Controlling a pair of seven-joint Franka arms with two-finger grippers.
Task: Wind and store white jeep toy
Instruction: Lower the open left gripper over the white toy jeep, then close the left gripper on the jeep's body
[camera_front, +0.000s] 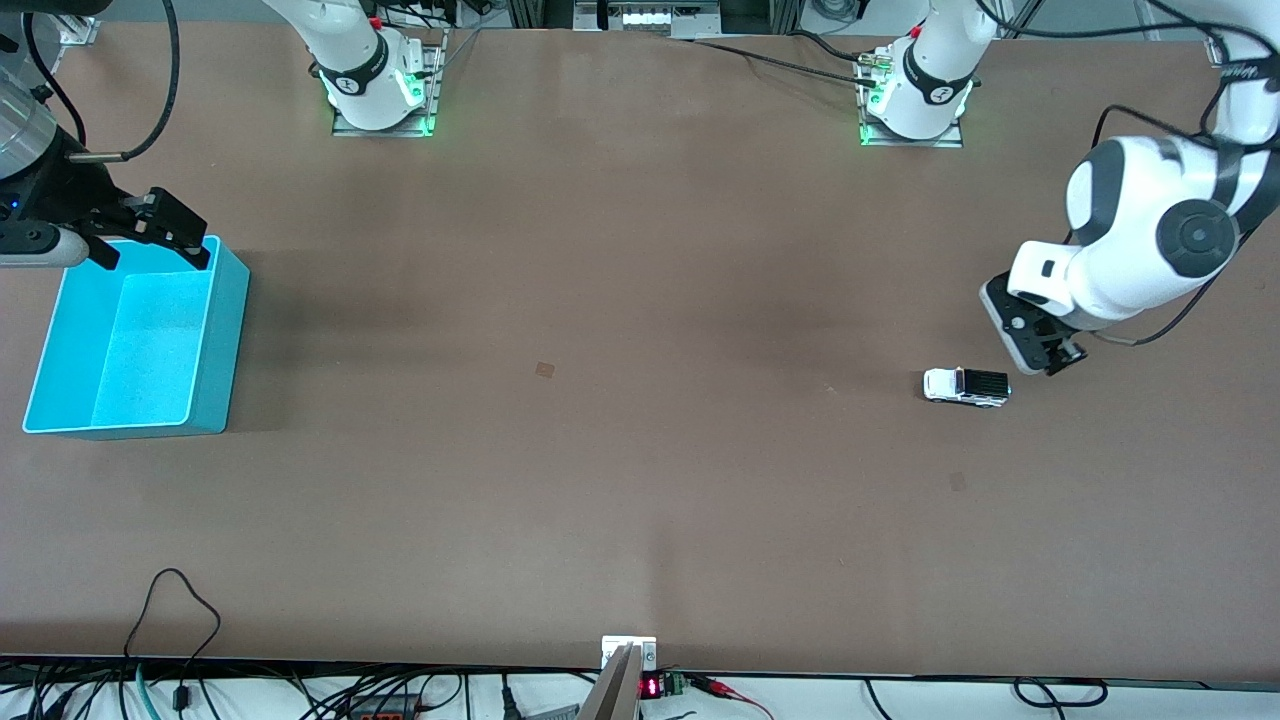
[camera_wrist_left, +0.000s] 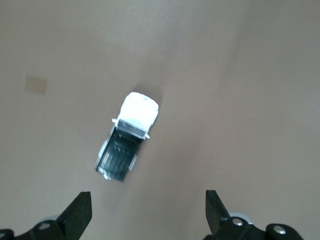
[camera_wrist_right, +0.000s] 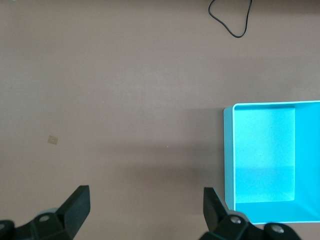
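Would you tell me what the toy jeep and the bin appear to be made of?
Jeep: probably plastic or die-cast; its glossy white hood glares in the left wrist view, and the black rear panel is ribbed. Bin: likely moulded plastic, uniform turquoise with thin walls, rounded corners and a matte sheen.

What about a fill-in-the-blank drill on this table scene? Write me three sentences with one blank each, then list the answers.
1. The jeep sits on the ____, not in the bin.
2. The left gripper hangs beside the jeep with its fingers ____.
3. The right gripper is over the edge of the turquoise ____, which holds nothing.

Missing words: table; open; bin
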